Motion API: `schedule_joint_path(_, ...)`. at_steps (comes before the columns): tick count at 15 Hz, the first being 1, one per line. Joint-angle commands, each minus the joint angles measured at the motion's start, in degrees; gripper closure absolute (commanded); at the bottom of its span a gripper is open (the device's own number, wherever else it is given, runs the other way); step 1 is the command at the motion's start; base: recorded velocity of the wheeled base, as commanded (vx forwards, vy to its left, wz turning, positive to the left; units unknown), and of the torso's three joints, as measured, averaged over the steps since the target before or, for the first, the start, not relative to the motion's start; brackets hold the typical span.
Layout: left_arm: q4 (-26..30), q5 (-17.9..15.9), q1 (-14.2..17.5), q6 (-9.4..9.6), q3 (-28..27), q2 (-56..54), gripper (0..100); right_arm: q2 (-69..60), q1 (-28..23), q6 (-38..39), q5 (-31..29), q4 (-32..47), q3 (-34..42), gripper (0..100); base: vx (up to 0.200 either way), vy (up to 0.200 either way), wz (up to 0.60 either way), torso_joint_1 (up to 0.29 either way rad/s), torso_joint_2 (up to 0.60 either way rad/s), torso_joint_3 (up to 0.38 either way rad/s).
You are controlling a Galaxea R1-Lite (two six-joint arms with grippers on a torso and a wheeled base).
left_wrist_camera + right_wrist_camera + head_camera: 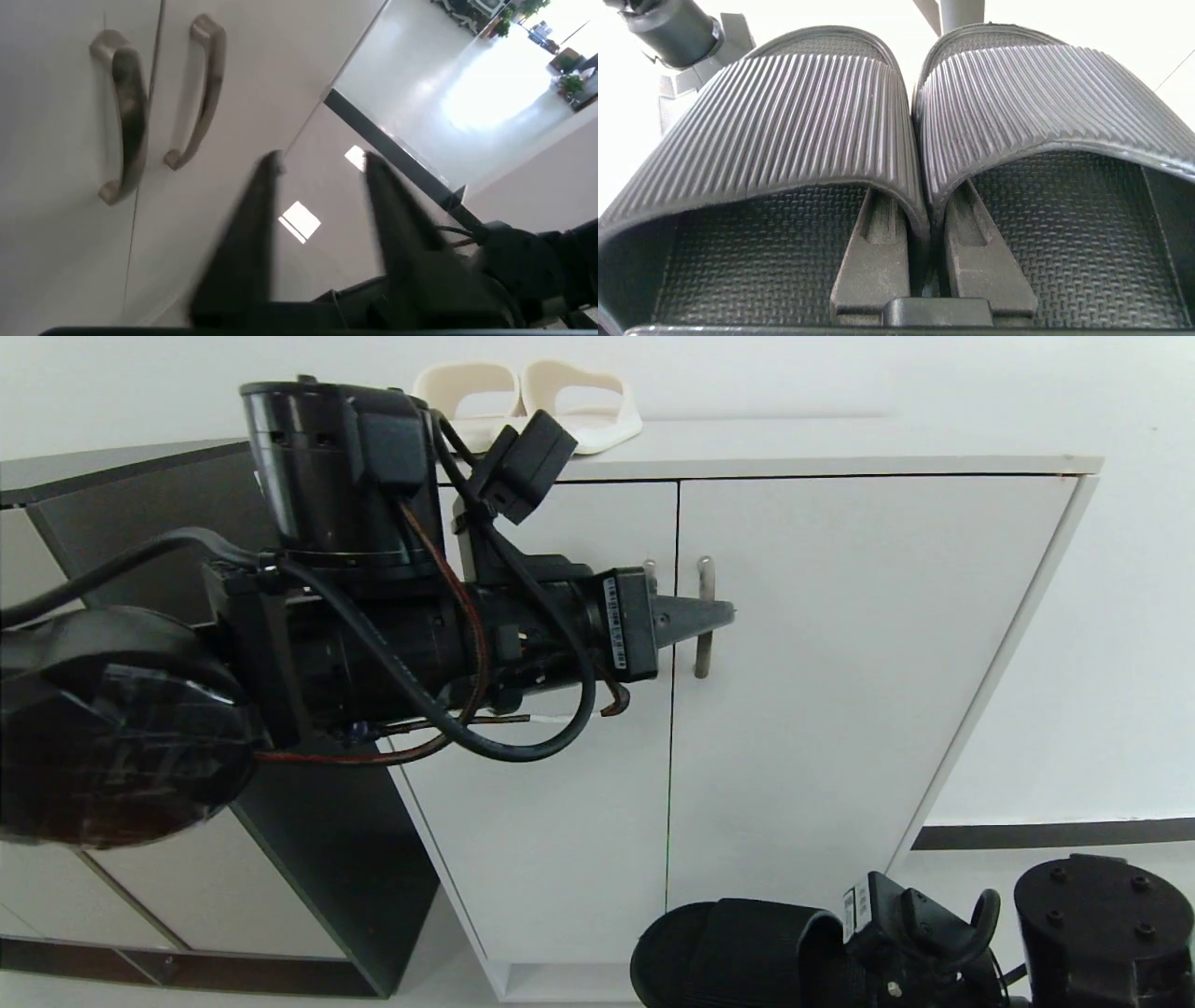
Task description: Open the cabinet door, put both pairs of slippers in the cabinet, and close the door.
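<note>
The white cabinet has both doors closed, and two metal handles flank the centre seam. My left gripper is held up at handle height in front of the right door. In the left wrist view this gripper is open, with both handles off to one side and nothing between the fingers. A beige pair of slippers lies on the cabinet top. My right gripper is shut on the black pair of slippers, pinching their adjoining straps. The black slippers hang low in front of the cabinet.
A dark cabinet stands against the white one's left side. A white wall with a dark skirting strip runs off to the right. Bright open floor extends beyond the cabinet.
</note>
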Motion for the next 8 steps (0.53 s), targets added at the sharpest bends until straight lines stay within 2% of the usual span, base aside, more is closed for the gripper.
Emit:
schedule_joint_path(1,0.0,0.0,0.4,-0.04,-1.7,3.3,0,-0.3,0.0,0.0,0.0,-0.1,-0.1,100,0.0,0.0,0.0,0.0,0.0,0.0)
schedule_joint_path(8,0.0,0.1,1.1,-0.04,-6.6,8.0,0,-0.1,-0.1,0.0,0.0,-0.1,-0.1,100,0.0,0.0,0.0,0.0,0.0,0.0)
